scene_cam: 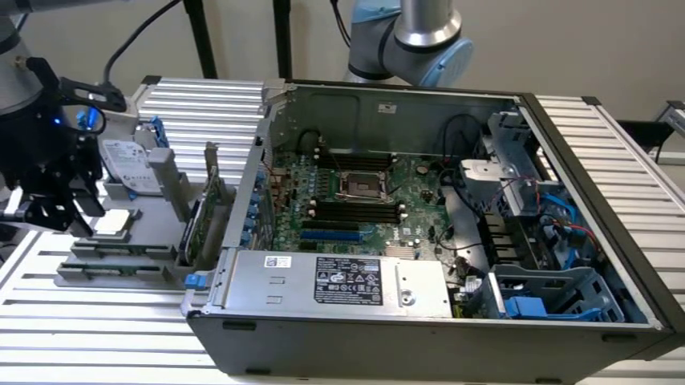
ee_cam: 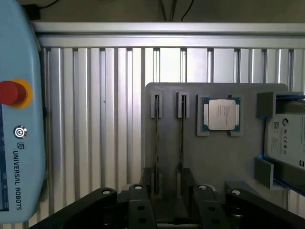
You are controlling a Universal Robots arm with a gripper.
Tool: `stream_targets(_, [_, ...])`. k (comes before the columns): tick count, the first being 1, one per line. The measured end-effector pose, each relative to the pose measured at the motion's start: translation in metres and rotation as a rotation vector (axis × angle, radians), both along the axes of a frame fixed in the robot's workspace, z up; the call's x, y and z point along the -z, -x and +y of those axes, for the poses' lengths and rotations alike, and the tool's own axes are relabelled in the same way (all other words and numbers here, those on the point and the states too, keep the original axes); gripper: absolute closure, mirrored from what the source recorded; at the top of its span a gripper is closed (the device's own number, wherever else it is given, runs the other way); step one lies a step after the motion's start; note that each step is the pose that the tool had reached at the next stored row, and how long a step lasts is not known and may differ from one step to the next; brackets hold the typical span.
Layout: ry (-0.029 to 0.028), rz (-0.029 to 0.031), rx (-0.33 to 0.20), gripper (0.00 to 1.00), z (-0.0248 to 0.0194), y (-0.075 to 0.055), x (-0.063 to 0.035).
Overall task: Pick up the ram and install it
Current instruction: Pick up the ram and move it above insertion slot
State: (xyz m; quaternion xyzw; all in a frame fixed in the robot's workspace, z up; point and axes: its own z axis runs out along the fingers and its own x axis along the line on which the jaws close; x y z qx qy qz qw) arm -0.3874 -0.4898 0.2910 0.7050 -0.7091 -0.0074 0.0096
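Two ram sticks stand on edge in the slots of a grey parts tray [ee_cam: 214, 162]; in the wrist view they show as thin lines, one ram stick [ee_cam: 157, 138] beside the other ram stick [ee_cam: 181, 138]. My gripper [ee_cam: 169, 198] hangs above their near ends with its black fingers [ee_cam: 143, 200] apart and nothing between them. In the exterior view the gripper [scene_cam: 54, 210] is over the tray's [scene_cam: 160, 216] left end, beside the open computer case [scene_cam: 428, 337]. The motherboard's [scene_cam: 412, 188] black memory slots [scene_cam: 358, 210] lie bare.
On the tray also sit a square silver processor [ee_cam: 220, 114], a hard drive [ee_cam: 286, 138] and an upright green expansion card [scene_cam: 208, 216]. A blue teach pendant [ee_cam: 19, 119] lies on the ribbed aluminium table [ee_cam: 95, 119]. A power supply [scene_cam: 332, 281] fills the case's front.
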Motion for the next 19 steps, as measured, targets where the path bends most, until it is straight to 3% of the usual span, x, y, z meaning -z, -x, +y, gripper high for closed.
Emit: stream_targets(19, [0.0000, 0.0000, -0.039, 0.61, -0.0098, -0.005, 0.0346])
